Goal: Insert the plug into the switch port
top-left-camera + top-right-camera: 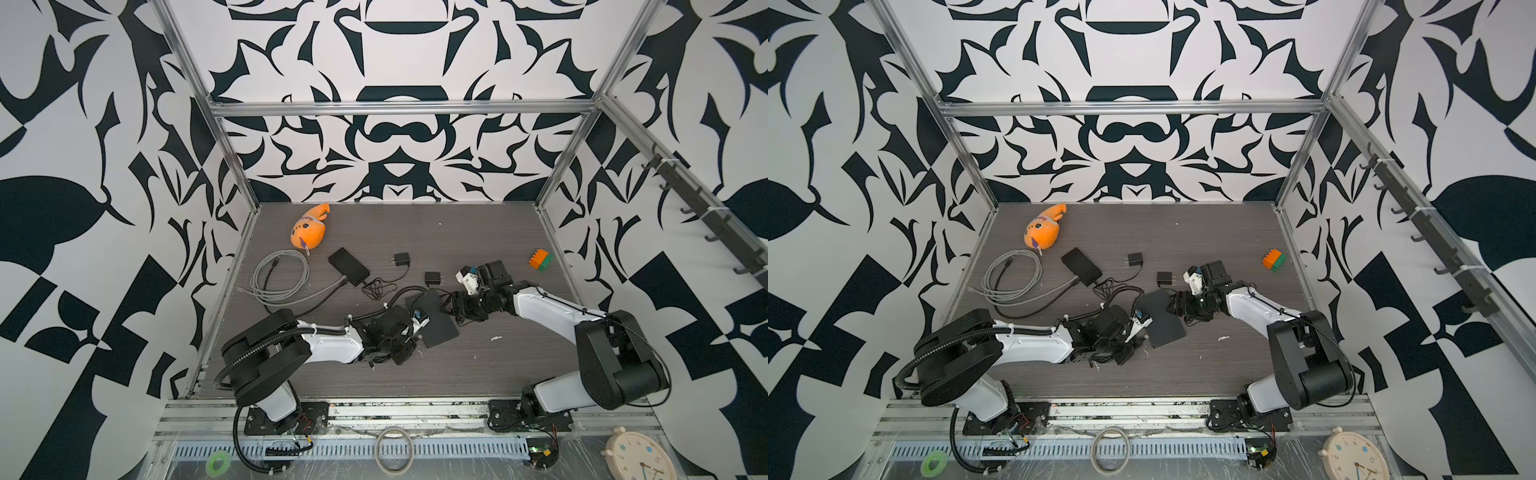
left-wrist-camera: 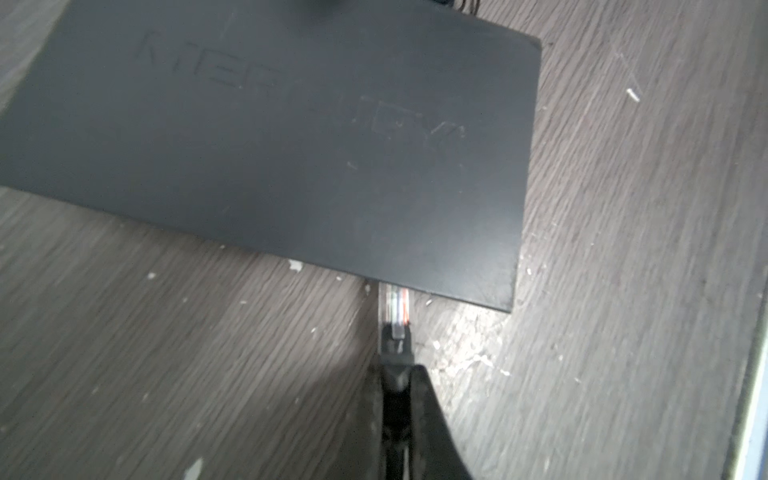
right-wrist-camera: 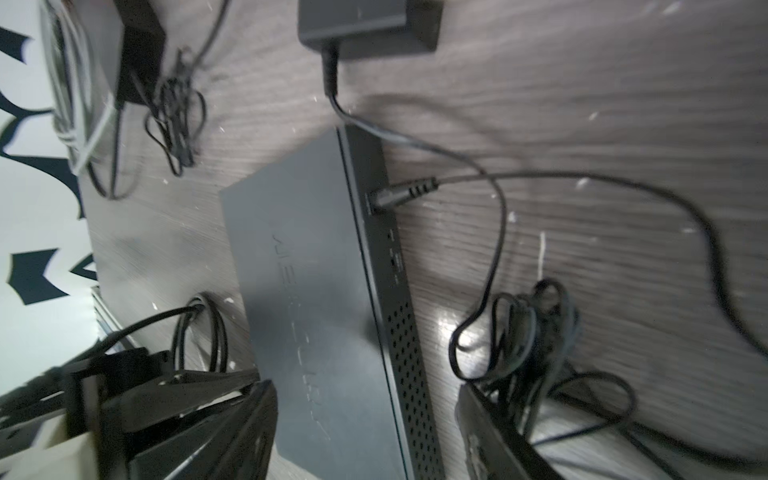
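L fingers (image 2: 419,407) were shut tight on the clear plug (image 2: 394,305), its tip hidden under the edge of the blk switch (image 2: 291,145), flat on the worktop (image 1: 498,365). R fingers (image 3: 199,415) stood wide apart either side of the switch, gripping nothing.

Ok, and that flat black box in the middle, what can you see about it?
The switch is a flat, matte black box lying on the grey table, with faint letters on top and vent holes along one side. A black power cord is pushed into that side. At another edge, the left hand holds a clear plug against it.
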Controlling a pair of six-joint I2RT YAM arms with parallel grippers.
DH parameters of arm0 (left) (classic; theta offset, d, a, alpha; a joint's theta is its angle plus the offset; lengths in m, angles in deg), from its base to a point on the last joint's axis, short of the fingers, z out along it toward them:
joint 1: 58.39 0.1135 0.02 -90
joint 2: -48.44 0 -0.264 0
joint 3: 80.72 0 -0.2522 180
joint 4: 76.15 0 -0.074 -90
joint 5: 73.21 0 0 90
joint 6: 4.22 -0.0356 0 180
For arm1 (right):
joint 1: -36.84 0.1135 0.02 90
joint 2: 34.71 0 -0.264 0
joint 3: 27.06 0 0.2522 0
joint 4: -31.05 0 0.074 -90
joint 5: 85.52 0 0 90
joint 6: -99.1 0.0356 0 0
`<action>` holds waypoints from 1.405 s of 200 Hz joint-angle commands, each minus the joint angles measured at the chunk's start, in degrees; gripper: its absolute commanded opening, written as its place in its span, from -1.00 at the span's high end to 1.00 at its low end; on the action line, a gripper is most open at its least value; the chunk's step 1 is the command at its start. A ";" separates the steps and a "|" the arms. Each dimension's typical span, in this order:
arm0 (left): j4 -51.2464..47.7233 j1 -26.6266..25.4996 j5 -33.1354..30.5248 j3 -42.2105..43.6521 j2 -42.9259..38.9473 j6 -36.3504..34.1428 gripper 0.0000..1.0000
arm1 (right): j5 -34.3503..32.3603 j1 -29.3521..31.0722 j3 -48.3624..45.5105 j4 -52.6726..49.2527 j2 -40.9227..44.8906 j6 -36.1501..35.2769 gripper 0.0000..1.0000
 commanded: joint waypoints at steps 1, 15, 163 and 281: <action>-1.60 -0.10 2.22 2.19 2.23 -0.55 1.00 | -4.04 2.02 2.42 -1.33 -1.42 -2.40 -0.46; -1.18 -0.14 1.44 2.01 2.35 0.33 1.00 | -5.27 2.37 2.67 -1.61 -2.85 -2.59 -0.46; 2.41 -1.28 -8.38 -2.00 12.20 7.39 1.00 | -0.09 6.11 5.31 -4.10 -11.11 -7.77 -0.26; -10.70 -3.88 -16.69 -7.85 17.22 13.88 1.00 | 0.55 6.97 3.02 -3.35 -9.17 -6.53 -0.18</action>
